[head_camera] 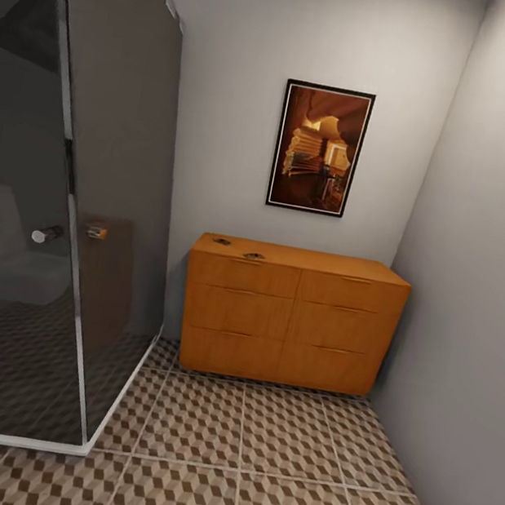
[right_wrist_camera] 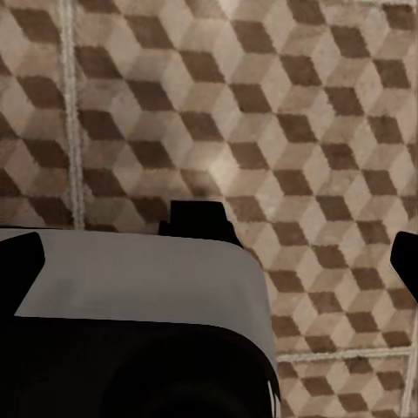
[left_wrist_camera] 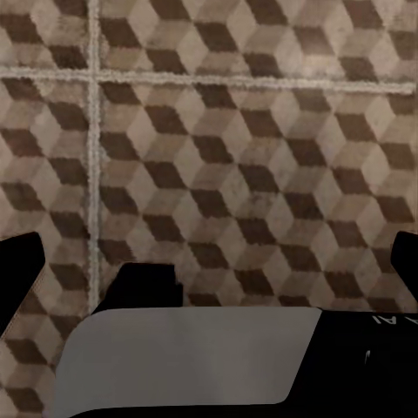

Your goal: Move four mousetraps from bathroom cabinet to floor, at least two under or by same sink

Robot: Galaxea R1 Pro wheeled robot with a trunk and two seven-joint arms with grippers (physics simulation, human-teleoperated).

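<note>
The orange-brown cabinet (head_camera: 291, 317) stands against the far wall, all its drawers closed. Two small dark-and-tan mousetraps (head_camera: 222, 241) (head_camera: 254, 255) lie on its top near the left end. The cube-patterned bathroom floor (head_camera: 249, 459) stretches from the cabinet toward me. My left gripper (left_wrist_camera: 209, 261) hangs open over the tiles, its dark fingertips (left_wrist_camera: 19, 274) far apart and nothing between them. My right gripper (right_wrist_camera: 213, 261) is also open above the floor, its fingertips (right_wrist_camera: 405, 261) spread wide. The bathroom sink is out of view.
A dark glass shower enclosure (head_camera: 85, 215) with a metal handle (head_camera: 47, 234) fills the left side. A framed picture (head_camera: 319, 148) hangs above the cabinet. A grey wall (head_camera: 480, 326) closes the right. The grey and black housings of my grippers show in the wrist views.
</note>
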